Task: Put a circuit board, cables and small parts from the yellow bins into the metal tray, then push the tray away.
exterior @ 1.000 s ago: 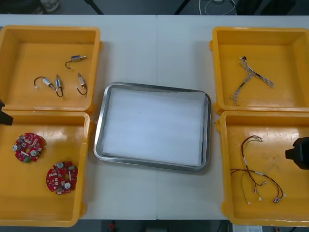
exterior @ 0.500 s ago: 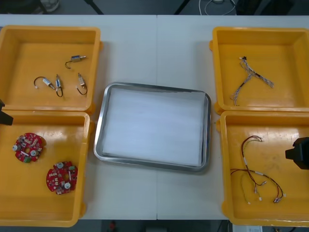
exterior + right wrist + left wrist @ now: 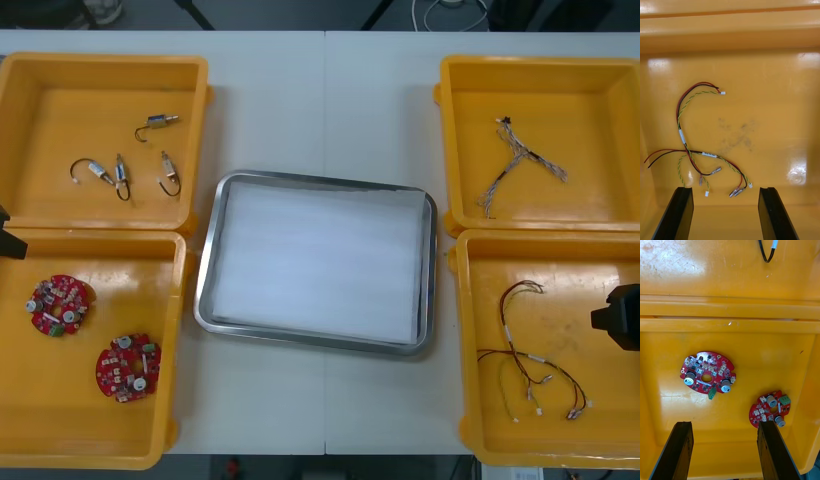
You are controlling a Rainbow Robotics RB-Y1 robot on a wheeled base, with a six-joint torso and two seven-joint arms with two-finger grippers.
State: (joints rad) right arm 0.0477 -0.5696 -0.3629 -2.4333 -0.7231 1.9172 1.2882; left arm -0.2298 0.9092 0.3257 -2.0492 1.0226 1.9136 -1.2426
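You're at the first pick: the tray (image 3: 207, 290) holds nothing, the left gripper (image 3: 724, 427) hangs spread wide over 2 circuit boards (image 3: 61, 305) left of the tray, the right gripper (image 3: 725, 191) likewise over red and yellow cables (image 3: 530, 370) right of it, so lower 1 and clamp.

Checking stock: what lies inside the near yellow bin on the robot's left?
Two round red circuit boards lie apart on the floor of the yellow bin. The open left gripper hides small patches of floor in its wrist view.
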